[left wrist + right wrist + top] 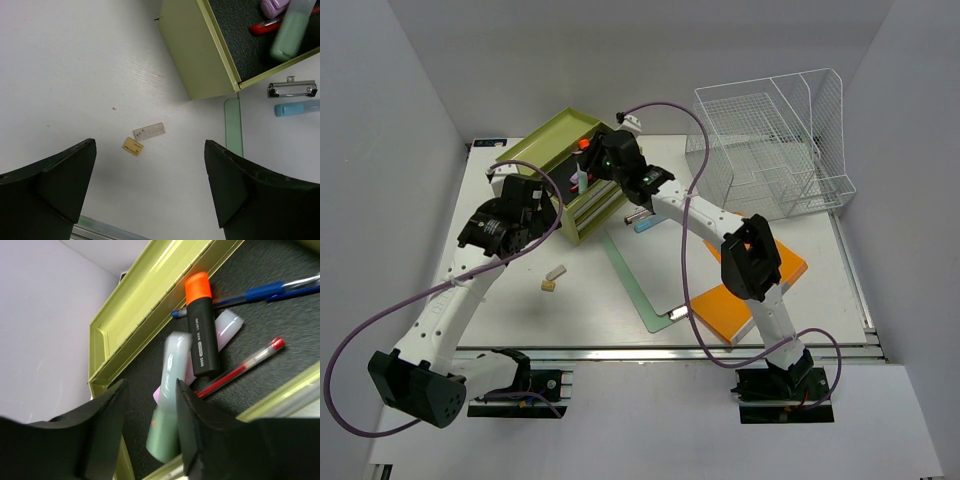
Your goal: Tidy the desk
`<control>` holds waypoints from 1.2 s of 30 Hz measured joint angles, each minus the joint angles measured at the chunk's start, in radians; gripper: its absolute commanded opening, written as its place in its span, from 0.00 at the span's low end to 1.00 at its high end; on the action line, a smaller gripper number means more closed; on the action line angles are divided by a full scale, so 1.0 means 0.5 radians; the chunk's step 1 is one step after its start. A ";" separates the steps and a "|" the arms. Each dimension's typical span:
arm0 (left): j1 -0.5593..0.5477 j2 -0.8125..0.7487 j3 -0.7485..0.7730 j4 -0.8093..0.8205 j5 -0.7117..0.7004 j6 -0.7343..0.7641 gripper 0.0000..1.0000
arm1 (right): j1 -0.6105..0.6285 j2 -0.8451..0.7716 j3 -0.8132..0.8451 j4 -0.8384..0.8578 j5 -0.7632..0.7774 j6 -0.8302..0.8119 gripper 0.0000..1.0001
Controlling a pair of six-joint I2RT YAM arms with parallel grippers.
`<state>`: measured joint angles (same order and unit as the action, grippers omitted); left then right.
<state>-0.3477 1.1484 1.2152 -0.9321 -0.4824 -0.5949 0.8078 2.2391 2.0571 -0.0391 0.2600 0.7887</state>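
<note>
The white desk (pixel 520 300) carries an olive-green drawer box (pixel 560 140) at the back. My right gripper (pixel 150 385) hangs over the box's open, dark-lined drawer (pixel 260 330) with its jaws apart. A blurred pale-green highlighter (pixel 170 405) stands between them, with a gap on its left side. In the drawer lie an orange-capped black marker (pixel 200 335), a purple highlighter (pixel 227 325), a red pen (pixel 240 367) and a blue pen (pixel 265 292). My left gripper (pixel 150 144) is open and empty above the desk, left of the box.
A white eraser (pixel 149 131) and a yellow eraser (pixel 133 146) lie on the desk below my left gripper. A green clipboard (pixel 640 280), its metal clip (pixel 292 90), a blue highlighter (pixel 295 108) and an orange notebook (pixel 755 290) lie to the right. A white wire rack (pixel 770 150) stands back right.
</note>
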 measured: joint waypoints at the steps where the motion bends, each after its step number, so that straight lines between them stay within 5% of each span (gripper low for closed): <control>1: 0.000 0.003 0.000 0.005 0.002 0.000 0.98 | -0.001 -0.026 -0.018 -0.005 0.014 -0.018 0.55; 6: 0.000 0.029 0.002 0.051 0.034 0.001 0.98 | -0.003 -0.202 -0.079 -0.051 0.124 -0.111 0.64; 10: 0.000 0.056 0.007 0.078 0.054 0.001 0.98 | -0.026 -0.537 -0.441 -0.060 0.219 -0.128 0.74; 12: 0.000 0.062 0.007 0.086 0.062 0.001 0.98 | -0.068 -0.673 -0.587 -0.115 0.240 -0.116 0.88; 18: 0.000 0.062 0.007 0.095 0.067 0.000 0.98 | -0.311 -0.842 -0.939 -0.357 0.239 -0.069 0.89; 36: 0.000 0.086 0.007 0.207 0.060 0.001 0.98 | -0.370 -0.031 -0.408 -1.149 0.150 0.057 0.89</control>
<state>-0.3477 1.1915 1.2186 -0.8288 -0.4522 -0.5945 0.6228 2.2238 1.8530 -0.6136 0.3347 0.8173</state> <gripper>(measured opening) 0.982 0.894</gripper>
